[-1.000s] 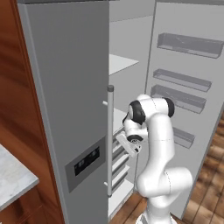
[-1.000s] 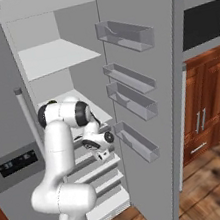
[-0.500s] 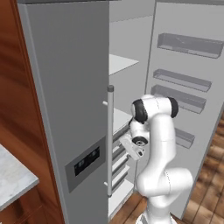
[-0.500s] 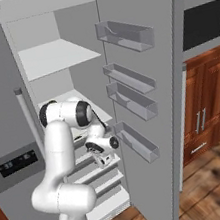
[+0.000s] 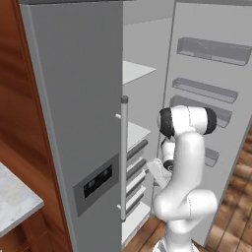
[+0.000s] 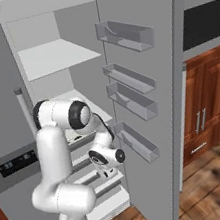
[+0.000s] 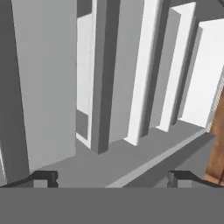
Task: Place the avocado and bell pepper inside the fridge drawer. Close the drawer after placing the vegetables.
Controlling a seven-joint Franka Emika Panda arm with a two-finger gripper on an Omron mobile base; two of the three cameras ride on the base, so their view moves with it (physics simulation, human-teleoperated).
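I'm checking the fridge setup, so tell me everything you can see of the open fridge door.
The open fridge door is a tall pale grey panel swung wide at the right of the compartment. Its inner face carries four translucent grey bins stacked top to bottom, all looking empty. It looks like smooth plastic. The pincer hangs low beside it, apparently not touching.

The gripper (image 6: 106, 174) hangs low in the open fridge, in front of the stacked drawers (image 6: 87, 174), jaws spread wide. Above and behind it sit the shelves (image 6: 55, 55). To its right stands the open door (image 6: 147, 75) with its bins (image 6: 138, 143), the lowest just beside it. To its left is the closed door's handle (image 5: 124, 157). The floor (image 6: 215, 180) lies below.
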